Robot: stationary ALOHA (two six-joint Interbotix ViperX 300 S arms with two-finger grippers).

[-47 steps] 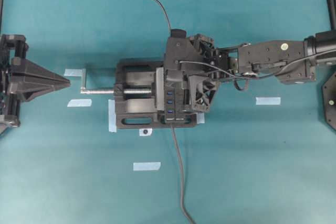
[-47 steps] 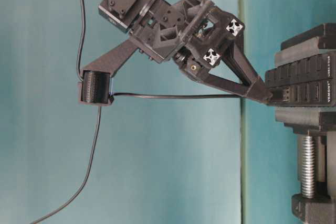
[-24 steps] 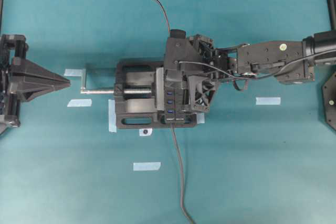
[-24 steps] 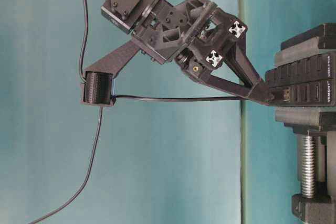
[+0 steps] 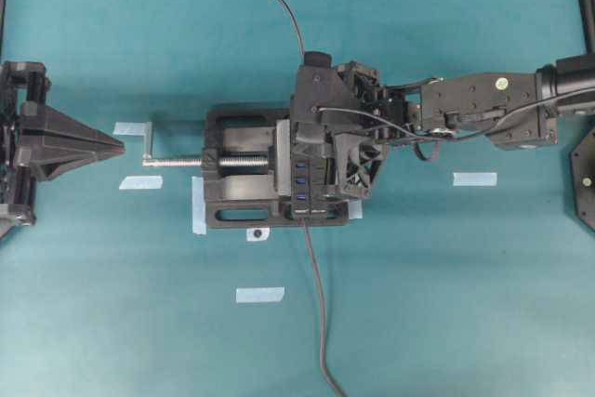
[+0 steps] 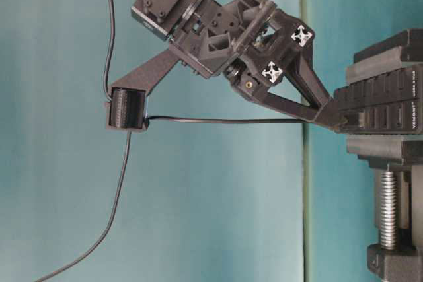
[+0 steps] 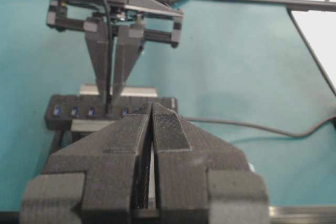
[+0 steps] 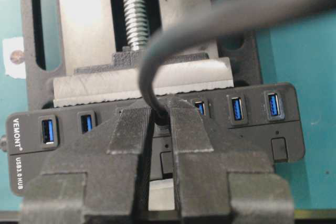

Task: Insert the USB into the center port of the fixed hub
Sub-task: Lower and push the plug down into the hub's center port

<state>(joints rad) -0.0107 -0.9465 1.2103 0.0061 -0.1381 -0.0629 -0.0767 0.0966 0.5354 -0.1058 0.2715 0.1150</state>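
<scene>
Overhead exterior view: the left gripper [image 5: 116, 145] sits closed and empty, well apart at the left edge. Right of it, a vise [image 5: 232, 192] clamps the fixed hub [image 5: 302, 178]. The right gripper [image 5: 311, 151] pinches the USB [image 8: 160, 116], its tips against the hub's middle sockets.

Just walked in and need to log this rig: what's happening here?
The right gripper is shut on the small black USB plug at the end of a thin dark-grey cable, pressing it at the middle of the long black hub with blue-tongued sockets, clamped in a black vise. How deep the plug sits is hidden. The left gripper is shut, empty, well off to the side.
</scene>
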